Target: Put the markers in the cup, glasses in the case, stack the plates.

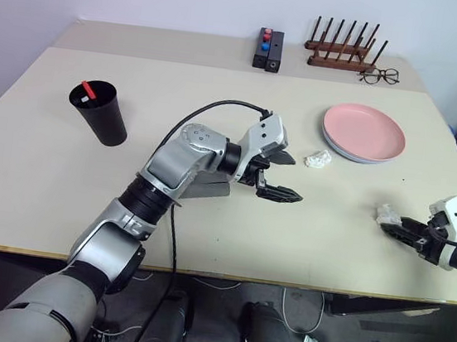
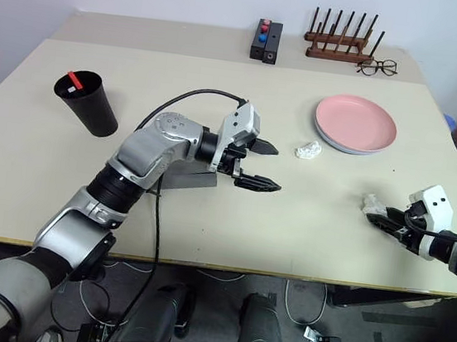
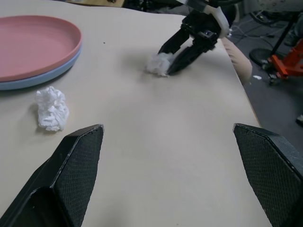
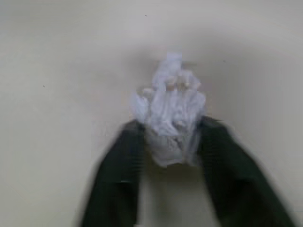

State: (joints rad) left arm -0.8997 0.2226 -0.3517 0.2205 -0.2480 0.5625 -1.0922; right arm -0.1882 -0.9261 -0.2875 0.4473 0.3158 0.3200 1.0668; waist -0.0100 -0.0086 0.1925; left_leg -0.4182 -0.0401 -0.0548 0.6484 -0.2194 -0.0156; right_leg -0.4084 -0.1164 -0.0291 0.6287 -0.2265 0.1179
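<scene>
- Plates (image 1: 365, 133) stacked already, pink on blue, far right of bench (image 1: 37, 164).
- Cup (image 1: 102, 114) far left, red-ended marker inside.
- Left hand (image 1: 280, 176) mid-bench — spread wide, empty.
- Right hand (image 1: 395, 227) pinching crumpled tissue (image 4: 170, 116) near right edge — likely clearing scraps; needs lifting away.

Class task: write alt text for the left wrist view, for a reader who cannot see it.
Across a beige table, the right gripper closes on a crumpled white tissue. Another tissue wad lies beside the pink plate, stacked on the blue plate.
</scene>
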